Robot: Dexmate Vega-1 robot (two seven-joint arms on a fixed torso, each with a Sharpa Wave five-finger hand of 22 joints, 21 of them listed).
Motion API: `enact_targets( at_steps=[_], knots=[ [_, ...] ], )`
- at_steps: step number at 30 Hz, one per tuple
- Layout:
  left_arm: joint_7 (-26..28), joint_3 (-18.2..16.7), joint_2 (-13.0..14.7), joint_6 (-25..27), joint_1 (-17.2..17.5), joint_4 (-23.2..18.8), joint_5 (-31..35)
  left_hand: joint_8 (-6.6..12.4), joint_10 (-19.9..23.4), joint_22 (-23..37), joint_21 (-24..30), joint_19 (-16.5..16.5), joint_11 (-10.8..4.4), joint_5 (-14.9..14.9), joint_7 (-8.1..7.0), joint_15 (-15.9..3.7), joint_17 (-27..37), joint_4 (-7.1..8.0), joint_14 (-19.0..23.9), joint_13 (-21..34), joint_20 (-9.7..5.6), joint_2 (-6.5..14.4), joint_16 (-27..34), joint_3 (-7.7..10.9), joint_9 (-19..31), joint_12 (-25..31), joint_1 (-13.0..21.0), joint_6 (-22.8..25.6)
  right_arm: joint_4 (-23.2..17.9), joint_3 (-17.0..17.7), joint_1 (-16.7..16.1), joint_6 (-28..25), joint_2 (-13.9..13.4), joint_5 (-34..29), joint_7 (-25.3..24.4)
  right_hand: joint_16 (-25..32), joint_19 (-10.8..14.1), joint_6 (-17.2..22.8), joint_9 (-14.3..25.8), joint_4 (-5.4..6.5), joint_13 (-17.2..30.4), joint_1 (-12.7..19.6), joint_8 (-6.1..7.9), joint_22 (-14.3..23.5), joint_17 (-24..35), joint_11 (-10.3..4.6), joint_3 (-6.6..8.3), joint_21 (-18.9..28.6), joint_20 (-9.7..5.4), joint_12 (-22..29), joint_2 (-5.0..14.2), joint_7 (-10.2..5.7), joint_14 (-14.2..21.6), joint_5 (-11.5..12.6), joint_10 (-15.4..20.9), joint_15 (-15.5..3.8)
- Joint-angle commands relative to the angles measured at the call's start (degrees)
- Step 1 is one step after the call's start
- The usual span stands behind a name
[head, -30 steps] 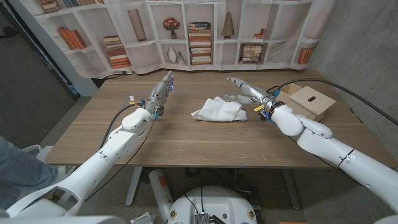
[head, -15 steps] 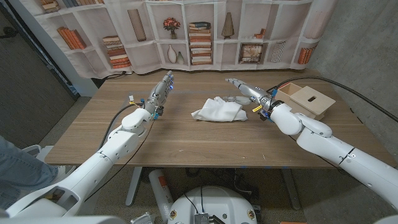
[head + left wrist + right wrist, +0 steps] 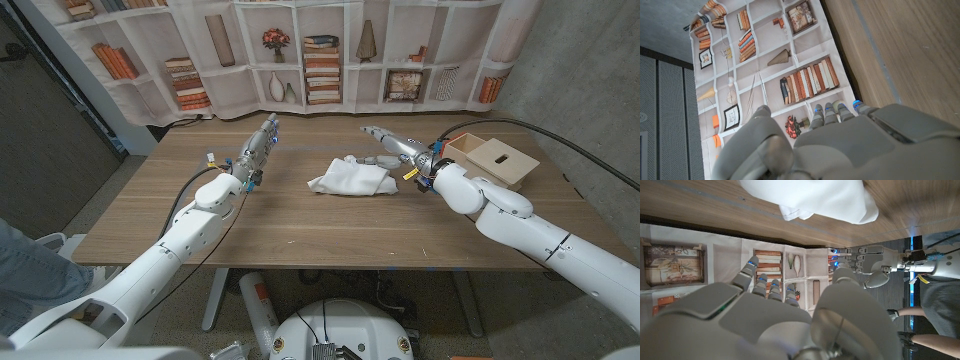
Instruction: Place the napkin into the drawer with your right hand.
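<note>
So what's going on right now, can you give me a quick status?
Both hands open: left hand idle, right hand beside the napkin, not gripping. Napkin crumpled on the table. Drawer open, path looks clear.

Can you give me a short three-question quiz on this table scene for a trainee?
1. True or false: the napkin already lies inside the wooden drawer.
2. Which robot hand is nearer the napkin? A) left robot hand B) right robot hand
3. Fill in: the drawer sits on the table's ____ side, as the robot sees it.

Key:
1. False; it lies crumpled on the table, apart from the drawer.
2. B; its fingers reach out beside the napkin and hold nothing.
3. Right, beyond the right arm.
</note>
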Motion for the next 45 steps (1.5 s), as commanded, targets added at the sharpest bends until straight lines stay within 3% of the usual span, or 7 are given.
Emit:
enact_targets(
  at_steps=[1, 45],
  knots=[
    [0.1, 0.1, 0.0, 0.3, -0.1, -0.2, 0.1, 0.13, 0.0, 0.3, 0.2, -2.9, -0.15, -0.2, 0.0, 0.17, 0.1, 0.0, 0.1, 0.2, -0.24, 0.4, 0.2, -0.34, 0.3, 0.3, 0.1, 0.3, -1.0, -0.7, 0.6, -1.6, -0.4, -1.8, 1.4, 0.1, -0.1, -0.8, 0.2, -0.05, 0.2, 0.4, 0.0, 0.2, 0.1, 0.33, -0.17, -0.1, 0.66, -0.3, -0.42, -0.04, -0.4, 0.6, -0.5, 0.51],
    [0.8, -0.3, 0.4, 0.4, 0.9, -1.6, 0.0, 0.11, 0.1, 0.3, 0.2, -2.9, -0.12, -0.3, 0.0, 0.13, 0.1, -0.03, 0.1, 0.2, 0.11, 0.6, 0.2, -0.61, 0.3, 0.3, 0.2, 0.6, -3.2, -4.8, 3.6, -7.5, 0.3, -7.7, 8.5, 0.3, 0.6, -1.6, 0.2, -0.04, 0.2, 1.6, 0.43, 0.2, 0.1, 0.9, -0.64, -0.4, 2.58, 0.0, -1.79, 0.37, -0.3, 1.2, -1.2, 1.0]
  ],
)
